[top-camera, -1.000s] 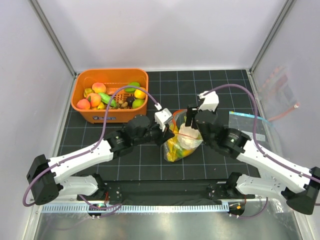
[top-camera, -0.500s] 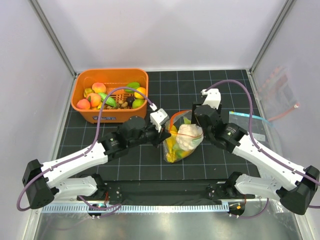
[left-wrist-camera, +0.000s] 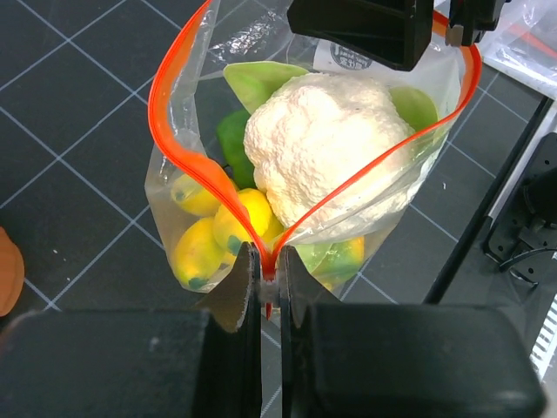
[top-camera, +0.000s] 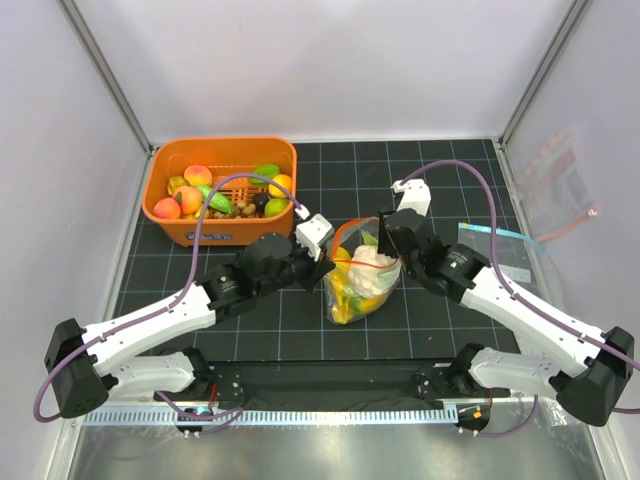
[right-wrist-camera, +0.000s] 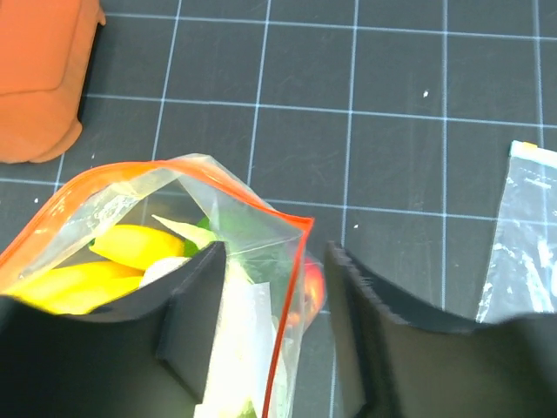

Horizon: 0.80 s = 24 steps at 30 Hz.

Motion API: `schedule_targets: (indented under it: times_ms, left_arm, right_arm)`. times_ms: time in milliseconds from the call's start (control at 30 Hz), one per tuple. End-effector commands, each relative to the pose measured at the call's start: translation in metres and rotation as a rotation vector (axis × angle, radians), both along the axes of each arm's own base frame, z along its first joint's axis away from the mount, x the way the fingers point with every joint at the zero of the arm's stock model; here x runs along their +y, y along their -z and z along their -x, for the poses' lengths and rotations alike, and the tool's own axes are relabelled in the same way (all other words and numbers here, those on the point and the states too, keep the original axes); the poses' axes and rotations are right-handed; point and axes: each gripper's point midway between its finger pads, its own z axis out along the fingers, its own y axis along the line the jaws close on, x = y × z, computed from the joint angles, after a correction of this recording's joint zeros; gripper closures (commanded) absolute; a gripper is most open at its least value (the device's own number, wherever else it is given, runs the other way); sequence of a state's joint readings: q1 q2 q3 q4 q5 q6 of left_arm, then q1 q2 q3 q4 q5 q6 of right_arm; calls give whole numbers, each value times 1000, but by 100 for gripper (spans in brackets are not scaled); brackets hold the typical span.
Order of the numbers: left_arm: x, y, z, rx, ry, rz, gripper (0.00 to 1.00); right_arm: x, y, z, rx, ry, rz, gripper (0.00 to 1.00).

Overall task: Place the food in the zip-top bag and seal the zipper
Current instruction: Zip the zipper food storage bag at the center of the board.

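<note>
Orange basket (top-camera: 180, 232) far left, food (top-camera: 195, 192) heaped inside. Left tool (left-wrist-camera: 270, 274) clamped on zipper (left-wrist-camera: 164, 131), near corner. Zip-top bag (top-camera: 362, 295) on tabletop (top-camera: 300, 325), mouth gaping; cauliflower (left-wrist-camera: 322, 144) masks pieces beneath (yellows, greens). Right tool (right-wrist-camera: 271, 261) apart, straddling far corner. Flat bag (right-wrist-camera: 531, 235) cut off.

You have two arms on the bench (top-camera: 420, 165): the left arm (top-camera: 160, 318) and the right arm (top-camera: 520, 305). You can count one orange basket (top-camera: 165, 228) at the far left, one zip-top bag (left-wrist-camera: 252, 30) with one zipper (left-wrist-camera: 153, 109), and one flat clear bag (top-camera: 495, 240) at the right. In the zip-top bag you see one cauliflower (left-wrist-camera: 322, 148), three yellow pieces (left-wrist-camera: 244, 218) and at least three green pieces (left-wrist-camera: 261, 83). In the basket, three peaches (top-camera: 198, 175) show.
</note>
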State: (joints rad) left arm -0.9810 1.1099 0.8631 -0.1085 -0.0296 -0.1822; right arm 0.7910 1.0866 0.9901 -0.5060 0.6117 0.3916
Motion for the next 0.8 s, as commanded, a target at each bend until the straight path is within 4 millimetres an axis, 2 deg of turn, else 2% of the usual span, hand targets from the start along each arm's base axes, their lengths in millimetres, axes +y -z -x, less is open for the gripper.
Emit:
schedule_targets:
  times_ms: [0, 33, 133, 167, 233, 267, 333, 400, 433, 467, 533, 700, 767]
  left_arm:
    - [2, -9, -3, -13, -28, 21, 100]
    - [2, -8, -2, -8, -28, 19, 100]
    - [1, -7, -3, -6, -28, 16, 100]
    - [1, -4, -3, -2, -28, 10, 100]
    - [0, -4, -4, -2, -27, 6, 100]
    - [0, -2, -4, 3, -29, -2, 100]
    - [-1, -1, -5, 3, -32, -5, 100]
    - [1, -1, -6, 5, -39, -12, 100]
    - [1, 0, -6, 6, -42, -16, 100]
    - [2, -1, -7, 1, -48, -18, 100]
    - [7, -3, -10, -9, -73, -23, 100]
    - [24, -6, -20, -42, -169, -42, 100]
    - [39, -9, -28, -67, -248, -55, 100]
  right_arm:
    - [7, -11, -3, -9, -19, -49, 49]
    - [6, -11, -4, -8, -7, -56, 60]
    - [-5, -13, -8, -22, 55, -60, 81]
    - [-12, -18, -7, -37, 98, -81, 93]
    - [-34, -25, -8, -87, 203, -75, 97]
    - [-50, -37, -4, -142, 271, -99, 98]
    - [-68, -44, 3, -189, 341, -123, 99]
    - [-93, -61, 14, -272, 442, -185, 99]
    - [-102, -60, 18, -283, 471, -190, 99]
    - [-110, -67, 24, -313, 495, -223, 99]
    - [-123, -67, 30, -339, 556, -240, 98]
    - [-135, -65, 34, -349, 655, -251, 95]
    - [-138, -64, 36, -347, 677, -261, 88]
